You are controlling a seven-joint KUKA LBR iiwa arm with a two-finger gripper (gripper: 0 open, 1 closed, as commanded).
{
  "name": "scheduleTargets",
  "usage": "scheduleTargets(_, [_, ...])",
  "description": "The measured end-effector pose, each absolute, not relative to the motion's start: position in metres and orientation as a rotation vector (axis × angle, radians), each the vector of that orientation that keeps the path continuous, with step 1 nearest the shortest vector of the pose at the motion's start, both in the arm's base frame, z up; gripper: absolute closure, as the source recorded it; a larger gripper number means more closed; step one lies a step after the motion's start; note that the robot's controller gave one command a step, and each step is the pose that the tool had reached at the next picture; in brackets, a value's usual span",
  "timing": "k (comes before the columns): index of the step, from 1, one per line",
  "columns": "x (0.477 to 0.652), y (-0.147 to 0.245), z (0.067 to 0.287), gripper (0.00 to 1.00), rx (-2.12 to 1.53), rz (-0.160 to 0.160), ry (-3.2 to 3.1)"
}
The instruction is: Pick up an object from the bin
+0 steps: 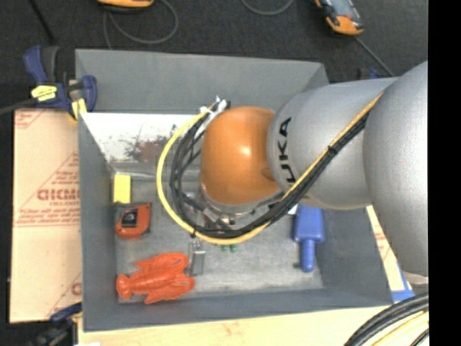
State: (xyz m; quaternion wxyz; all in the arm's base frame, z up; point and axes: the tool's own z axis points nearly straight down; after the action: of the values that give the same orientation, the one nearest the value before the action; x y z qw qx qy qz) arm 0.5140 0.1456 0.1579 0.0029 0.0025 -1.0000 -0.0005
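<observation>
- Grey bin (216, 303) is holding a red toy lobster (155, 277) on its near-left floor; it is probably light and rubbery, best pinched across its thick body.
- Claw (196, 258) is hanging just beside the lobster; whether it is spread or pressed together cannot be told.
- Orange tape measure (133, 220) and yellow block (122, 188) are lying farther back.
</observation>
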Motion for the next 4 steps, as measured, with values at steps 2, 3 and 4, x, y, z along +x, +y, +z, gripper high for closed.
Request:
scheduleTargets(2, [0.495,0.149,0.129,0.00,0.095,0.000,-3.145])
scheduleTargets(3, [0.480,0.168,0.099,1.00,0.346,-0.003,-3.123])
scheduleTargets(4, [0.480,0.168,0.099,1.00,0.345,-0.003,-3.123])
